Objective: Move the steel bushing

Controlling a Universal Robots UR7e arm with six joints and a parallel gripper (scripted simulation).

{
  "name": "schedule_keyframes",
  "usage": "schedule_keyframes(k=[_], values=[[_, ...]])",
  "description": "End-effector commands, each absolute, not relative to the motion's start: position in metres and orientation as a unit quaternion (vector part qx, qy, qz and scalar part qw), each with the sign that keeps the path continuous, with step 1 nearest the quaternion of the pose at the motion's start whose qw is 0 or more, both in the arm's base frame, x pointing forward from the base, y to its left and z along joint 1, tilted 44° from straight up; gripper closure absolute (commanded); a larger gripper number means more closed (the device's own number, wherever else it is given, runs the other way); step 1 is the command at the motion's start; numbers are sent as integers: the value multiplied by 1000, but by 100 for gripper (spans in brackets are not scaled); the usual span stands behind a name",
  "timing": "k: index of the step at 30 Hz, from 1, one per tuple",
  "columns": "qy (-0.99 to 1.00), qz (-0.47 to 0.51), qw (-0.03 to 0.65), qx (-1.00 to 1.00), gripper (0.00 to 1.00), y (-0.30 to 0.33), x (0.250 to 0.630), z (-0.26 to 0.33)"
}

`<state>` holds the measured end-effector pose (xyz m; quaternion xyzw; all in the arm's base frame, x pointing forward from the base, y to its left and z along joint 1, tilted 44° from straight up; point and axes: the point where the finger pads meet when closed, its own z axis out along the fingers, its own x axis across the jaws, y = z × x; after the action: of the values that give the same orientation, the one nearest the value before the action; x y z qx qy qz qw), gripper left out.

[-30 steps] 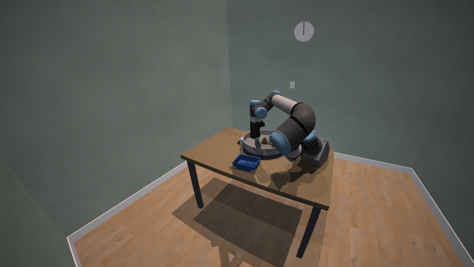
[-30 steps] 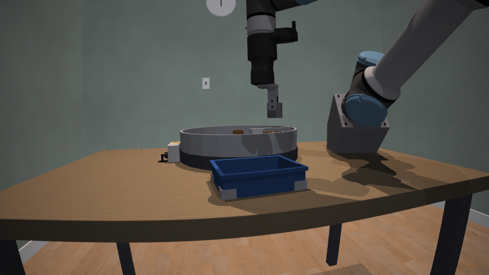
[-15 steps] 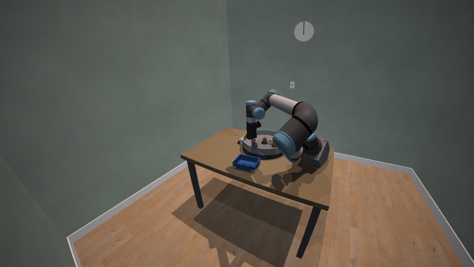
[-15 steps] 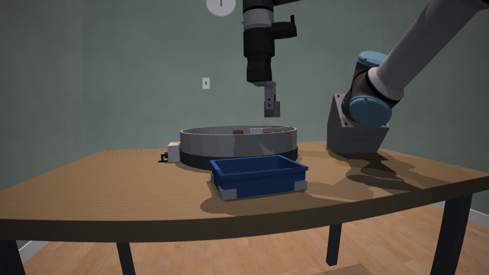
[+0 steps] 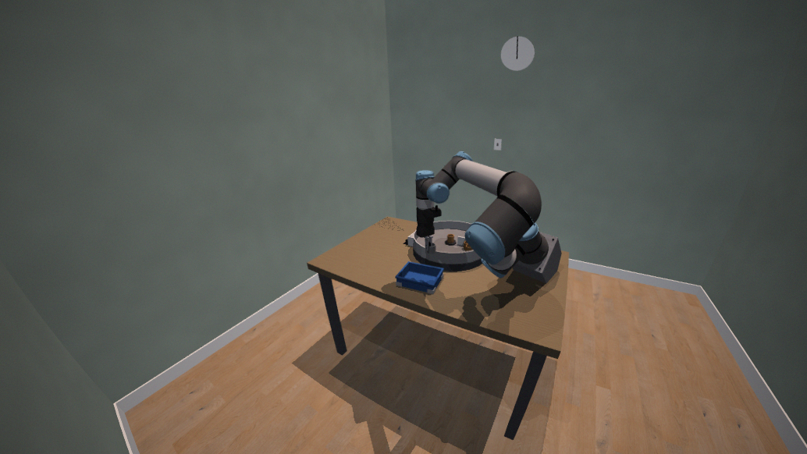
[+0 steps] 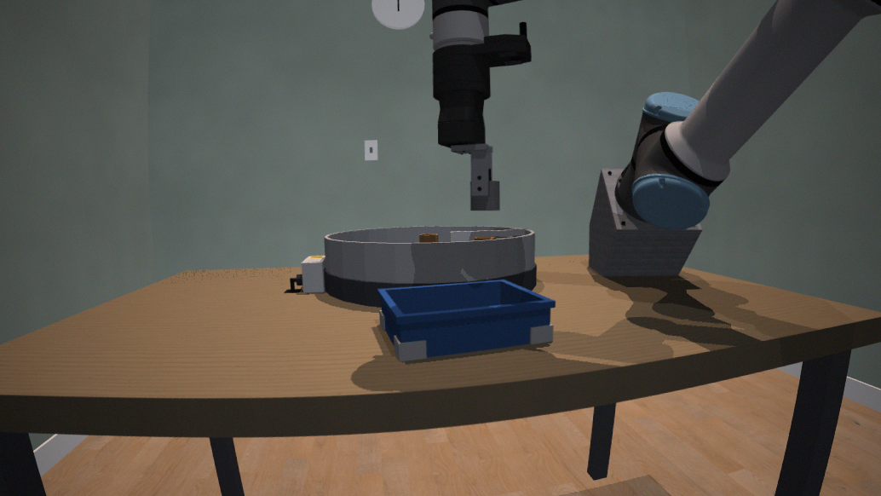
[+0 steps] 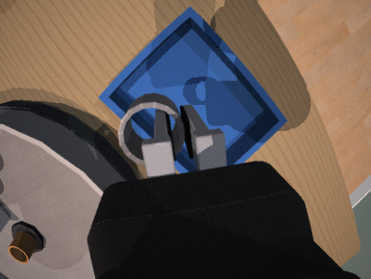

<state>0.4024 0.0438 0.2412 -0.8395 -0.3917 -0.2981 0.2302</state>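
The hand [image 7: 181, 136] is seen closed on a steel bushing [image 7: 142, 126], a grey ring gripped by its wall, with one finger inside the bore and the other outside. In the wrist view the bushing is held over the edge of the blue crate [image 7: 259, 104] nearest the turntable [image 7: 51, 165], partly above the crate's interior and partly above its rim. From the exterior view the hand [image 6: 484, 197] is seen hanging well above the turntable's grey wall [image 6: 394, 256], with open air between the fingertips and the crate [image 6: 468, 320] below; the held bushing cannot be made out from that side.

The crate is set on the desk [image 6: 185, 332] just beside the turntable, on the side facing the desk's front edge. On the turntable, brown bushings [image 6: 428, 237] are left standing behind the wall, and one brown bushing [image 7: 26, 250] is seen in the wrist view, well apart from the crate. A small white box [image 6: 313, 273] is placed against the turntable on the side away from the arm's grey pedestal [image 6: 607, 246]. The pedestal stands to the right of the turntable and the crate in the exterior view, apart from both. Shadows of the arm are cast across the crate and the desk around it.
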Motion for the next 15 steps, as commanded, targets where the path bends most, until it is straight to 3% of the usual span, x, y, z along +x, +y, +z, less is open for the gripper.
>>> schedule_keyframes(k=[1, 15], values=[[-392, -298, 232, -839, 100, 58, 409, 225], [-392, -298, 231, -839, 100, 63, 411, 219]])
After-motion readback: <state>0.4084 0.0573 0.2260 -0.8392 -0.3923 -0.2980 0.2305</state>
